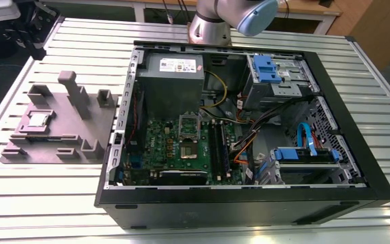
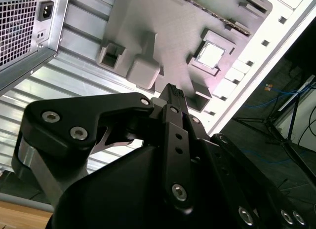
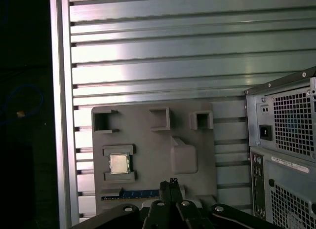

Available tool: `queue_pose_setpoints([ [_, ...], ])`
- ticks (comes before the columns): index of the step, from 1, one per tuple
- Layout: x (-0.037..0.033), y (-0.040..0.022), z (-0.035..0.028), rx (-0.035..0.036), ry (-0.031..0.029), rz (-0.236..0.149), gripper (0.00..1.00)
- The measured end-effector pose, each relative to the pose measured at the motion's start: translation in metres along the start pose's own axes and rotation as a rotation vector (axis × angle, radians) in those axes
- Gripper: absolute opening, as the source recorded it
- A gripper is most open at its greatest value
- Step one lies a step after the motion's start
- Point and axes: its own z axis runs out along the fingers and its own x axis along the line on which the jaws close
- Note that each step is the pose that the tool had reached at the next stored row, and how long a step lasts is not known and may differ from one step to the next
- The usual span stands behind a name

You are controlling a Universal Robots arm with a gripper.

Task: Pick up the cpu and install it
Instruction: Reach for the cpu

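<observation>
The cpu (image 1: 38, 120) is a small silvery square lying in a recess of the grey holder block (image 1: 79, 129), at the exterior view's left of the open computer case. Both wrist views show the cpu (image 2: 211, 55) (image 3: 119, 163) from high above. My gripper (image 2: 173, 92) (image 3: 171, 182) hangs over the holder block (image 3: 148, 135), apart from the cpu, its black fingers (image 2: 170, 135) pressed together with nothing between them. Inside the case lies the green motherboard (image 1: 171, 147), with the silver socket frame (image 1: 189, 123) near its middle.
The black case (image 1: 249, 203) lies on its side on a slatted aluminium table (image 1: 39, 203). Inside are a grey power supply box (image 1: 171, 76), blue drive brackets (image 1: 303, 153) and loose cables (image 1: 249, 140). One tall post rises from the holder block. The arm's base (image 1: 212, 25) stands behind the case.
</observation>
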Motion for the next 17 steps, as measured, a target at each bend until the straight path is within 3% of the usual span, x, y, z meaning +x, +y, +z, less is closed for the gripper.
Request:
queue_pose_setpoints([
  [17, 0.0059, -0.0005, 0.0003, -0.0001, -0.0001, 0.000, 0.10],
])
